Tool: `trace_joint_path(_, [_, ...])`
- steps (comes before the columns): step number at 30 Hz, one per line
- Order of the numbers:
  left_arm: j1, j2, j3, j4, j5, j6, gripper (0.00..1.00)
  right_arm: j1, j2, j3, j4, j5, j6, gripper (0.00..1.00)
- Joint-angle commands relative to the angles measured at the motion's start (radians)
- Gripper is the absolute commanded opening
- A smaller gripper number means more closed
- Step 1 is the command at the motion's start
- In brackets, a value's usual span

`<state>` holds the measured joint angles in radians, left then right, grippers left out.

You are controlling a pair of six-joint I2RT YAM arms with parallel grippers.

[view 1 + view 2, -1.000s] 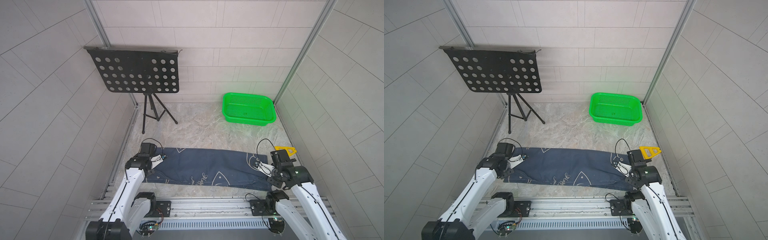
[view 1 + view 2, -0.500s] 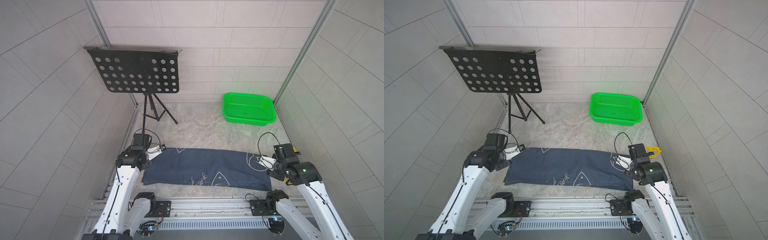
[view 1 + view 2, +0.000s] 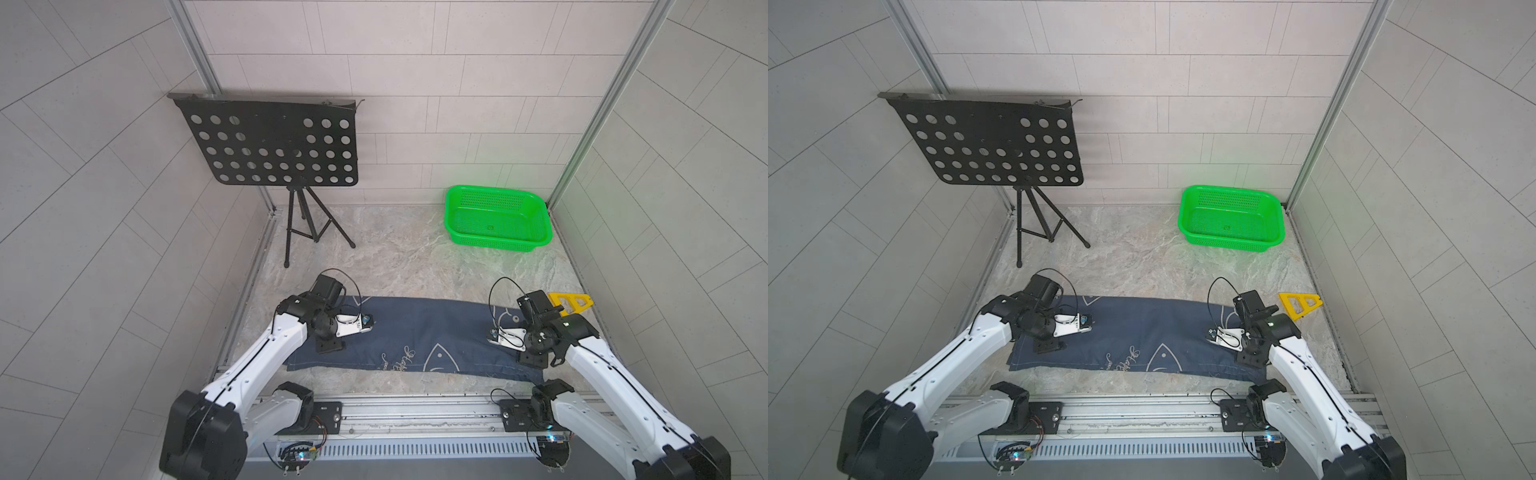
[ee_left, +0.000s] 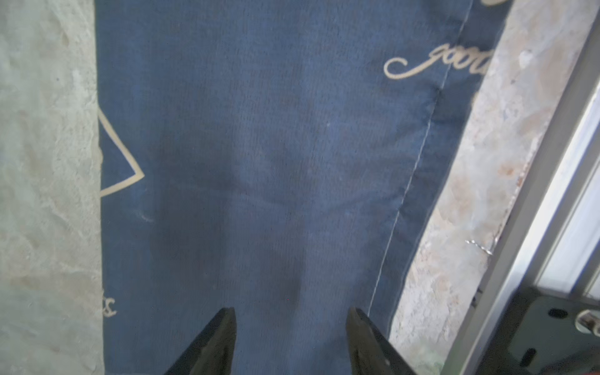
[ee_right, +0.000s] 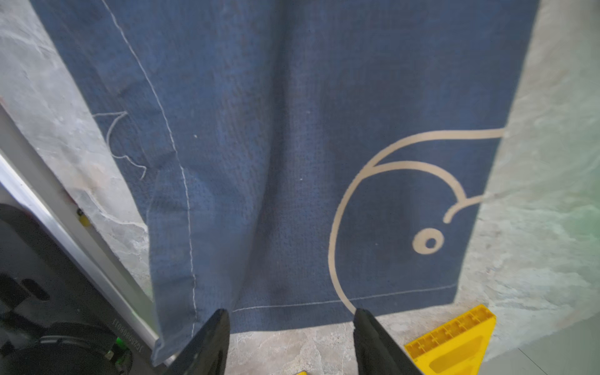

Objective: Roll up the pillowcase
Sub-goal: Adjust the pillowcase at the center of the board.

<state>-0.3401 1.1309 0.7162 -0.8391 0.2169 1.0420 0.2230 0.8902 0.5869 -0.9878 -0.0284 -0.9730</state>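
Both hands hang open above the pillowcase (image 3: pixel 415 336), gripping nothing. The left hand (image 4: pixel 290 313) hovers over the cloth's left end, its two dark fingertips (image 4: pixel 224 324) spread, with plain blue fabric showing between them. The right hand (image 5: pixel 290 313) hovers over the right end, fingertips spread the same way on either side of the hemmed short edge.

A green basket (image 3: pixel 490 243) sits in the far right corner of the marbled surface (image 3: pixel 395 257). Its perforated floor is visible all over, with nothing lying on it.

The pillowcase lies flat as a long, narrow navy strip at the near side of the surface, just beyond the metal rail (image 3: pixel 415 409). Its long axis runs left to right, roughly parallel with the rail. A stitched seam follows the near long edge. A pale fish outline and cursive script sit near that edge, and a whale's head marks the right end.

A yellow triangular piece (image 3: pixel 571 301) lies just beside the right end, not touching it. A black music stand (image 3: pixel 274 145) stands at the far left.
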Motion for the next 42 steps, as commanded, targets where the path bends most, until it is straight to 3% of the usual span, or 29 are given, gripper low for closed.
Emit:
trace_joint_path(1, [-0.007,0.092,0.01,0.075,-0.037,-0.062,0.62,0.01,0.04,-0.038,0.06,0.047,-0.018,0.67])
trace_joint_path(11, [0.01,0.227,-0.057,0.16,-0.303,-0.02,0.64,0.005,0.179,-0.074,0.235,0.167,0.002,0.75])
trace_joint_path(19, [0.117,0.233,-0.112,0.24,-0.389,-0.013,0.67,-0.001,0.292,-0.02,0.31,0.214,0.016,0.77])
trace_joint_path(30, [0.257,0.319,-0.016,0.238,-0.467,-0.043,0.67,-0.008,0.448,0.03,0.489,0.238,0.084,0.77])
trace_joint_path(36, [0.321,0.291,0.027,0.249,-0.481,-0.081,0.69,-0.011,0.573,0.216,0.501,0.207,0.177,0.76])
trace_joint_path(39, [0.32,0.275,0.079,0.227,-0.45,-0.117,0.78,-0.013,0.536,0.234,0.473,0.179,0.2,0.76])
trace_joint_path(42, [0.314,0.233,0.144,0.177,-0.378,-0.159,0.8,-0.076,0.428,0.221,0.457,0.145,0.282,0.77])
